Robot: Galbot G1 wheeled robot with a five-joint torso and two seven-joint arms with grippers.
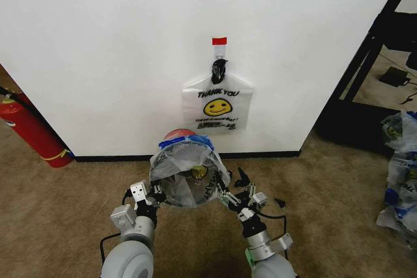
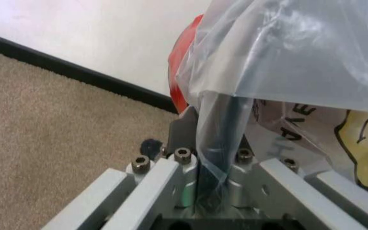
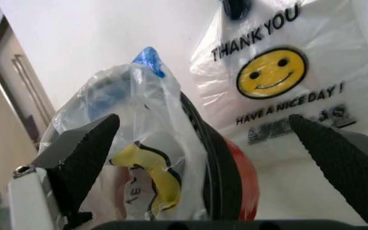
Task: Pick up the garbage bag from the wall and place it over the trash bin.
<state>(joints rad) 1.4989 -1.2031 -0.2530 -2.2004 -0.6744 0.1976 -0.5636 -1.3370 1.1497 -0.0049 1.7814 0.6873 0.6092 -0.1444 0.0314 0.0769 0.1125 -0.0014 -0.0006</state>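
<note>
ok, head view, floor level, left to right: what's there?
Fire extinguisher → left gripper → bagged bin → right gripper → black stand → bag pile. A second bag hangs on the wall above the bin.

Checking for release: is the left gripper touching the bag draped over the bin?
Touching. The left wrist view shows the left gripper with the bag pinched between its jaws, beside the bin.

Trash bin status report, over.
Left pincer shut on garbage bag at the rim. Right pincer open beside it. Bag draped over trash bin. Second bag on the wall hook. Nothing blocking.
</note>
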